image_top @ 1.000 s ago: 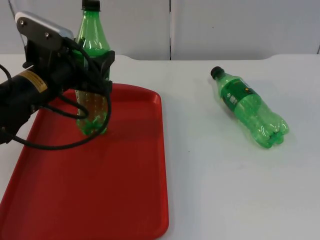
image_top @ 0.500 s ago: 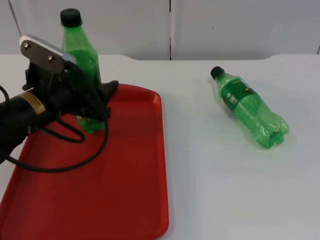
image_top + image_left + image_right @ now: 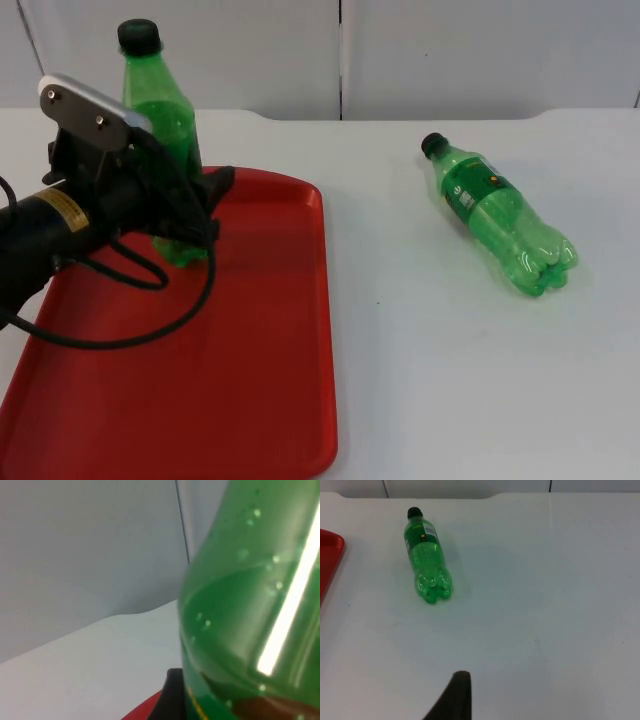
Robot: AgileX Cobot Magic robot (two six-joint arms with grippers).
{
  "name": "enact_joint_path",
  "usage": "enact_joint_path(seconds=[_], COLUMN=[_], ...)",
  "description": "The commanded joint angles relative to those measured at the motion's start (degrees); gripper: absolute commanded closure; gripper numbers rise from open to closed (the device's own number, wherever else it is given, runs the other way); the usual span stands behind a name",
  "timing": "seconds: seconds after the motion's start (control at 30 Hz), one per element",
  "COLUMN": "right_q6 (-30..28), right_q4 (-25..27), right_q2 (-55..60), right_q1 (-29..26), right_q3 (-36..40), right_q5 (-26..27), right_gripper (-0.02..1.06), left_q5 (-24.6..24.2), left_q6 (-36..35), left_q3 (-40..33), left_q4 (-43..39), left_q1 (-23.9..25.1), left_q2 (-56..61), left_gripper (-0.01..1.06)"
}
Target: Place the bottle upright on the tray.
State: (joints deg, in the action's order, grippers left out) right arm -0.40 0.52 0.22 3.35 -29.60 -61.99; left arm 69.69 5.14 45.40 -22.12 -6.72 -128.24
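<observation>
A green plastic bottle (image 3: 160, 110) with a black cap stands upright on the far left part of the red tray (image 3: 250, 340). My left gripper (image 3: 195, 200) comes in from the left and is part open around the bottle's lower body. In the left wrist view the bottle (image 3: 250, 605) looms close, with a black fingertip (image 3: 172, 695) against its side. A second green bottle (image 3: 495, 212) lies on its side on the white table, cap toward the wall; the right wrist view looks onto this lying bottle (image 3: 426, 560) from well back. My right gripper waits away from it.
The tray's raised right rim (image 3: 328, 300) runs between the two bottles, and a corner of the tray (image 3: 327, 555) appears in the right wrist view. Bare white table (image 3: 450, 380) surrounds the lying bottle. The grey partition wall (image 3: 450, 50) closes off the far side.
My left gripper lowered the bottle until its base rests on the tray. In the last half second it barely moved. The lying bottle stayed put.
</observation>
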Motion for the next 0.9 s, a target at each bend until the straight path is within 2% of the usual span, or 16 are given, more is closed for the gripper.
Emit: enact_joint_path(seconds=[0.0,0.07,0.1,0.2,0.37,0.87], right_q6=[-0.3,-0.3,-0.3,-0.3,-0.3,-0.3], right_q4=[0.1,0.1,0.1,0.1,0.1,0.1], right_q2=[-0.2,-0.2,-0.2,-0.2,-0.2,-0.2], right_q1=[-0.5,-0.5,-0.5,-0.5,-0.5,-0.5], right_q3=[0.1,0.1,0.1,0.1,0.1,0.1], right_q5=[0.3,0.3,0.3,0.3,0.3,0.3], right_gripper=[0.09,0.09,0.09,0.09,0.09,0.09], left_q5=[0.3,0.3,0.3,0.3,0.3,0.3], left_q6=[0.2,0.2,0.2,0.2,0.2,0.2], left_q3=[-0.4,-0.4,-0.4,-0.4,-0.5,-2.8], left_q4=[0.7,1.4,1.4,3.9,6.7,6.3], left_q1=[0.1,0.1,0.1,0.1,0.1,0.1], left_q2=[0.2,0.2,0.2,0.2,0.2,0.3], left_gripper=[0.28,0.20,0.20,0.00,0.00,0.00])
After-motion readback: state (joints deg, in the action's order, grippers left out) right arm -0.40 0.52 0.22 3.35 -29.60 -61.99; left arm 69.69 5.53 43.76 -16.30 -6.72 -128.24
